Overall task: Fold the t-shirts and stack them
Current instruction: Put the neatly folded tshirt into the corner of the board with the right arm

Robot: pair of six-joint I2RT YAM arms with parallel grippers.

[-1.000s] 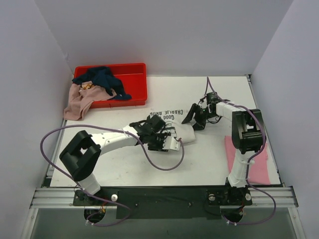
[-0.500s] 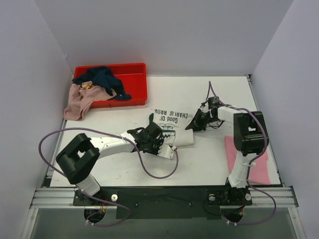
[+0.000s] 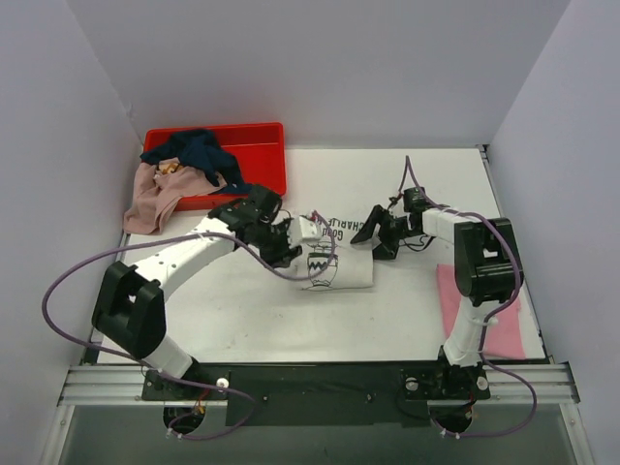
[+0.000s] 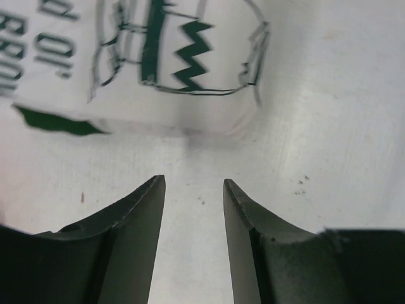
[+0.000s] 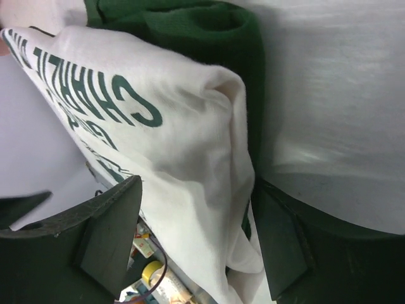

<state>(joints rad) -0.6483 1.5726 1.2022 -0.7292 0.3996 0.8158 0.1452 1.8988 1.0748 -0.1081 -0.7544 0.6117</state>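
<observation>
Cloth sits at the centre of things: a folded white cotton t-shirt [image 3: 334,266] with dark green cartoon print and lettering lies near the middle of the white counter [image 3: 242,310]. It makes a fairly neat rectangle. The lettering runs along its far edge, and a drawn figure in a zigzag-striped top faces up. From the left wrist view, a sliver of dark green fabric peeks out from under one folded edge.

The left tool [image 4: 193,183] is held up above the counter at the shirt's left side. Its two dark fingers are parted, with only bare counter between them. The shirt's fold lies just ahead of the tips and is not touching them.

The right tool [image 5: 197,183] is at the shirt's far right corner, its fingers spread wide. A bunched white fold showing part of the lettering, with dark green cloth beside it, fills the gap between them. I cannot tell from where I stand whether the pads actually press on the cloth, but the fingers look released rather than pinched.

At the far left corner of the counter stands a red plastic crate [image 3: 260,160]. A crumpled navy t-shirt [image 3: 199,153] is heaped in its left half. A dusty pink t-shirt [image 3: 153,199] spills over the crate's near left corner and down onto the counter.

A bright pink t-shirt [image 3: 506,334] lies flat by the near right edge, well apart from the white one and partly hidden behind the right arm.
</observation>
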